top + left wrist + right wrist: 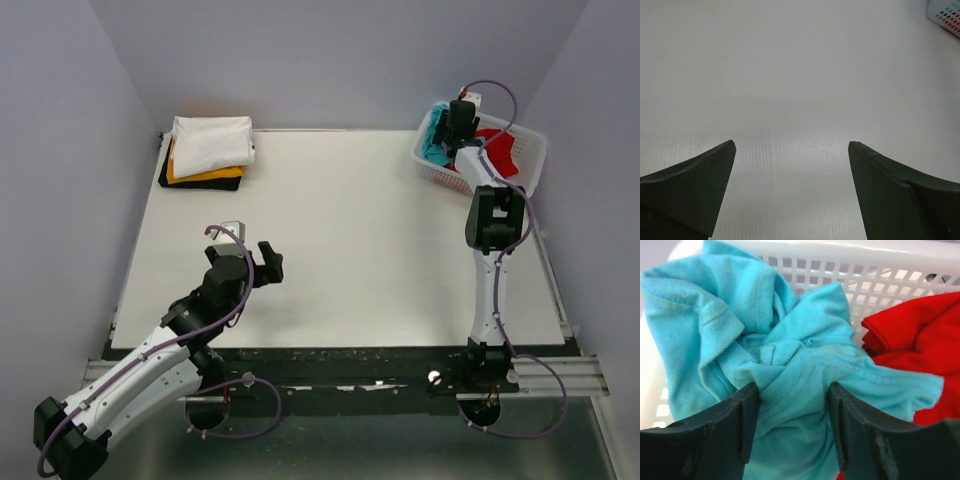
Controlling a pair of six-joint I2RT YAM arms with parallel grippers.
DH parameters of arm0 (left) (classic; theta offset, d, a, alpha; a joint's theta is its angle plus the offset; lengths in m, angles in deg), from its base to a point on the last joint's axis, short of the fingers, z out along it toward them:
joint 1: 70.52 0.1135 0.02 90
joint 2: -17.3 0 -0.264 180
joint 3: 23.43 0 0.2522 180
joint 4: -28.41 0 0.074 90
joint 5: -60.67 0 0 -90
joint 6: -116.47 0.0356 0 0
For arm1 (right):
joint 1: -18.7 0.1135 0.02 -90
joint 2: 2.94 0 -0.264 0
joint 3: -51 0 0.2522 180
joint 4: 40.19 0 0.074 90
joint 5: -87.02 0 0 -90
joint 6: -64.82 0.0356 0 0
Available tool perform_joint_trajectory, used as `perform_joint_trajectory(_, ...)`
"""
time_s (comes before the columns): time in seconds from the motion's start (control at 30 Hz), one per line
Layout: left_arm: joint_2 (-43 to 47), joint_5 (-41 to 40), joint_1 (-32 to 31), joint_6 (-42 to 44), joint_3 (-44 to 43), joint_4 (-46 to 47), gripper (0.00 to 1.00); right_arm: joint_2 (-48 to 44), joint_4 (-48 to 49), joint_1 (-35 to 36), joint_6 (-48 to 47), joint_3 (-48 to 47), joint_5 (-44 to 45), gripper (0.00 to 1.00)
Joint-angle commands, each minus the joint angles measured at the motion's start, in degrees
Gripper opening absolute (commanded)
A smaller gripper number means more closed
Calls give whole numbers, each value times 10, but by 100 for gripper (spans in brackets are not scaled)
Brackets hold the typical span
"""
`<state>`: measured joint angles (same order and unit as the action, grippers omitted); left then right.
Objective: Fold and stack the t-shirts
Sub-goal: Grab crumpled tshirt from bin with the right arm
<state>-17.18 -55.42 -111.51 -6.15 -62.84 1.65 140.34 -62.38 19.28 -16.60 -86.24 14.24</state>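
Note:
The crumpled teal t-shirt (pixel 790 355) lies in the white lattice basket (pixel 530 172) at the back right, beside the red t-shirt (pixel 912 335). My right gripper (pixel 793 387) reaches down into the basket (pixel 456 122). Its jaws stand part open around a bunched fold of the teal shirt (pixel 435 142), touching cloth on both sides. My left gripper (pixel 791 145) is open and empty, well above the bare table in front of the left arm (pixel 266 262). At the back left is a folded stack: white t-shirt (pixel 212 142) on top, yellow-orange (pixel 205 175) and black (pixel 190 184) below.
The basket's far wall (pixel 880 270) stands just behind the teal shirt. A corner of the basket (pixel 946 15) shows at the top right of the left wrist view. The white table (pixel 350 240) ends at a dark front rail.

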Motion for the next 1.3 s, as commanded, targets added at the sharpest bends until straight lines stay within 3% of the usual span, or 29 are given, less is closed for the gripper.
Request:
perform_joint_trajectory(0.0, -11, -26, 1, -6, -28, -14, 99, 27, 72, 3, -15, -29, -14, 54)
perform_joint_trajectory(0.13, -13, -35, 1, -10, -31, -15, 99, 34, 78, 3, -20, -52, -6, 29)
perform_joint_trajectory(0.3, -13, -38, 1, -11, -34, -16, 99, 25, 98, 3, -29, -56, -1, 22)
perform_joint_trajectory(0.4, -12, -43, 1, -17, -35, -18, 99, 12, 102, 3, -35, -56, 1, 1)
perform_joint_trajectory(0.67, 16, -35, 1, -46, -23, 10, 99, -160, 124, 3, 21, 17, -22, 1)
perform_joint_trajectory(0.93, -9, 114, 0, -58, -11, 93, 99, -318, 10, 8, 74, 25, -166, 1)
perform_joint_trajectory(1.07, -57, 178, -1, -64, -20, 127, 99, -355, -64, 18, 89, -27, -270, 1)
perform_joint_trajectory(1.27, -105, 211, -6, -83, -27, 127, 99, -432, -64, 56, 134, -41, -414, 1)
